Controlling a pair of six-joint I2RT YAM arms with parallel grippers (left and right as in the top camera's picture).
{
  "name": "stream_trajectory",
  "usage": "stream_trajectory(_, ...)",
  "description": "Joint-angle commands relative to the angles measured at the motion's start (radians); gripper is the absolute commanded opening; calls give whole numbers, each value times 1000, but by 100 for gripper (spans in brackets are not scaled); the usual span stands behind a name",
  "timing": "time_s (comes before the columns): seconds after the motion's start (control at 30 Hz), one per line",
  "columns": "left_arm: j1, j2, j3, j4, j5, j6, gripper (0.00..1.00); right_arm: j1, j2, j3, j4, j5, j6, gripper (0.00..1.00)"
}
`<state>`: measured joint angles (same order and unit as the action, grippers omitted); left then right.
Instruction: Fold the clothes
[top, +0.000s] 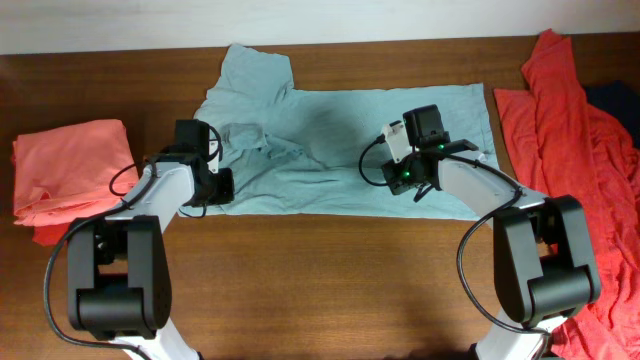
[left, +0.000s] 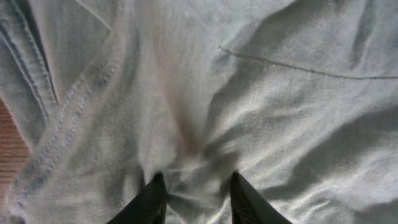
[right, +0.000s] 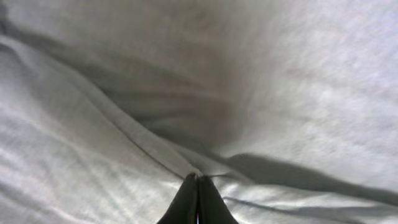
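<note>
A pale grey-blue T-shirt (top: 340, 125) lies spread across the middle of the wooden table (top: 320, 270), with its collar area bunched at the left. My left gripper (top: 217, 194) is pressed into that bunch. In the left wrist view its fingers (left: 194, 186) stand narrowly apart with a gathered wad of T-shirt fabric (left: 205, 124) between them. My right gripper (top: 392, 165) is on the shirt's right half. In the right wrist view its fingertips (right: 198, 180) are closed on a ridge of the T-shirt (right: 261, 87).
A salmon-pink garment (top: 70, 175) lies folded at the table's left edge. A red garment (top: 570, 110) is heaped along the right edge and hangs off the front right. A dark blue cloth (top: 615, 100) lies behind it. Bare wood (left: 9, 143) shows beside the shirt's sleeve hem.
</note>
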<state>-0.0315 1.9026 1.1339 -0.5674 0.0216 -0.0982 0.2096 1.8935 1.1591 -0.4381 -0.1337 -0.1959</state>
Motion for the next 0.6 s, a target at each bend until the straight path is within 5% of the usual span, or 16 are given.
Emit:
stream_trajectory(0.0,8,102,-66,-11,0,-6,34,6,-23,4,38,77,-5,4)
stream_trajectory(0.2,8,102,-66,-12,0,-6,34,4,-23,4,243,146,29,5)
stream_trajectory(0.23,8,102,-66,-12,0,-6,34,4,-23,4,257,146,29,21)
stream_trajectory(0.3,8,102,-66,-12,0,-6,35,4,-23,4,259,147,29,33)
stream_trajectory(0.43,8,102,-66,-12,0,-6,34,4,-30,4,184,200,47,45)
stream_trajectory(0.57,8,102,-66,-12,0,-6,35,4,-71,4,72,342,130,46)
